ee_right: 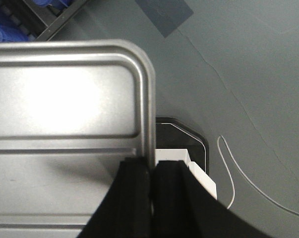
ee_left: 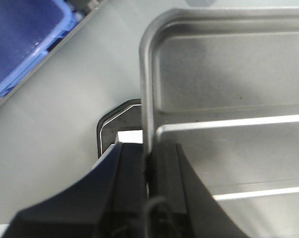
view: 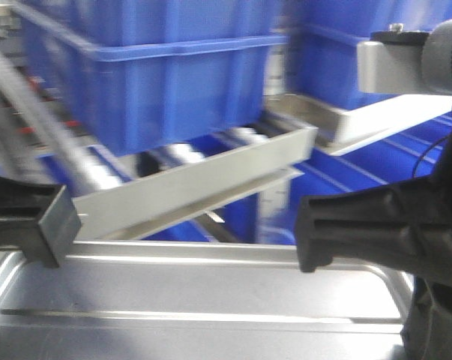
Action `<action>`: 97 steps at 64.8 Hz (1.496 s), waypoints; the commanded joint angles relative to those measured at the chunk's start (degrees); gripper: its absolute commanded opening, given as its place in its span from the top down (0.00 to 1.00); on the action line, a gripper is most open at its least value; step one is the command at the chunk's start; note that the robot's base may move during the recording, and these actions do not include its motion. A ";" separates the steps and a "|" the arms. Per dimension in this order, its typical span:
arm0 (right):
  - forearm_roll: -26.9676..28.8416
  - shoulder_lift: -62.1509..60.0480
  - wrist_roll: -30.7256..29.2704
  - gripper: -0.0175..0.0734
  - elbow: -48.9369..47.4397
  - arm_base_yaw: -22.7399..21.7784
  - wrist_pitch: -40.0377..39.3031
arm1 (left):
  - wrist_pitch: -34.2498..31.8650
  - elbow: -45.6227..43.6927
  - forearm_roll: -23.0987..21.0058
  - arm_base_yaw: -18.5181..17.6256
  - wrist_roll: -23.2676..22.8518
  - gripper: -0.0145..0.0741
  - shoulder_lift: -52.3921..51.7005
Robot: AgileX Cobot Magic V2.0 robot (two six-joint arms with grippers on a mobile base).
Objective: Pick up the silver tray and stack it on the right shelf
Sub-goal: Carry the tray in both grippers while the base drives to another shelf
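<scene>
The silver tray fills the bottom of the front view, shiny, with two long ridges across its floor. My left gripper is shut on its left rim and my right gripper on its right rim. In the left wrist view the black jaws of the left gripper pinch the rim of the silver tray above grey floor. The right wrist view shows the right gripper clamped on the opposite edge of the silver tray. The right shelf, with its broad steel front bar and white rollers, stands just beyond the tray.
Large blue bins sit on the rack above the rollers. Further right, another shallow metal tray lies under a blue bin. A silver arm joint crosses the upper right. A thin white cable lies on the grey floor.
</scene>
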 commanded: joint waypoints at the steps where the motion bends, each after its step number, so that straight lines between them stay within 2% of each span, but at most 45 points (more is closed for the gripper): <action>1: -3.84 -1.64 -0.20 0.75 -1.41 -0.22 1.44 | 2.61 -1.15 0.53 -0.65 1.71 0.95 -1.23; 97: -3.84 -1.64 -0.20 0.75 -1.41 -0.22 1.87 | 3.97 -1.15 0.53 -0.65 1.71 0.95 -1.23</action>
